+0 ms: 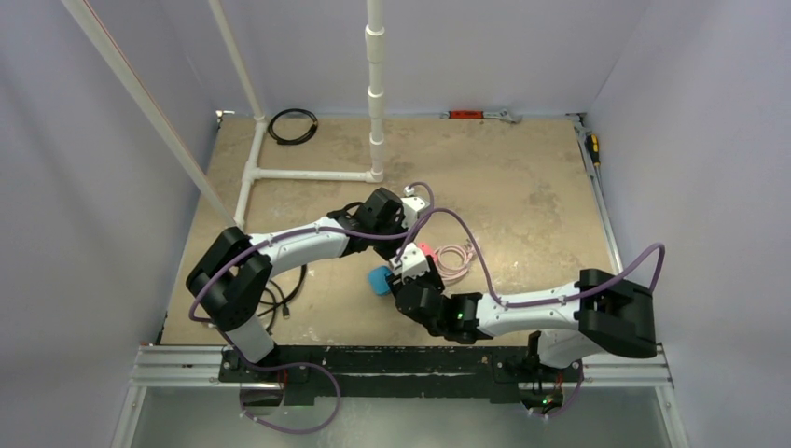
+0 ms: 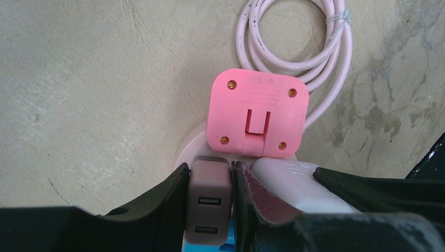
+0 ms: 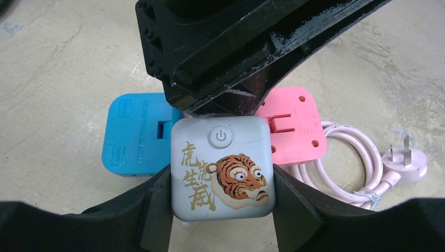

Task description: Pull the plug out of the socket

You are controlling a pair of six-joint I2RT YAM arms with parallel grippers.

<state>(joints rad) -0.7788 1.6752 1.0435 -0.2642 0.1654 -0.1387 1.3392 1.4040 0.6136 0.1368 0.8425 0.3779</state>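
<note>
The pale-pink round socket (image 2: 184, 148) shows only as a curved edge under the plugs; its coiled pink cord (image 2: 294, 52) lies to the right. A pink square plug (image 2: 257, 113) sits on it, with a blue plug (image 3: 137, 134) on the other side. My left gripper (image 2: 210, 173) is shut on a brown USB charger plug (image 2: 210, 197). My right gripper (image 3: 221, 178) is shut on a white square block with a tiger picture (image 3: 221, 168). In the top view both grippers meet over this cluster, between the blue plug (image 1: 379, 280) and the pink plug (image 1: 426, 250).
The cord ends in a three-pin plug (image 3: 404, 160) lying on the table to the right. A white pipe frame (image 1: 308, 174) with an upright pipe (image 1: 375, 84) stands at the back left, beside a black cable coil (image 1: 292, 126). Tools (image 1: 480, 115) lie along the back edge.
</note>
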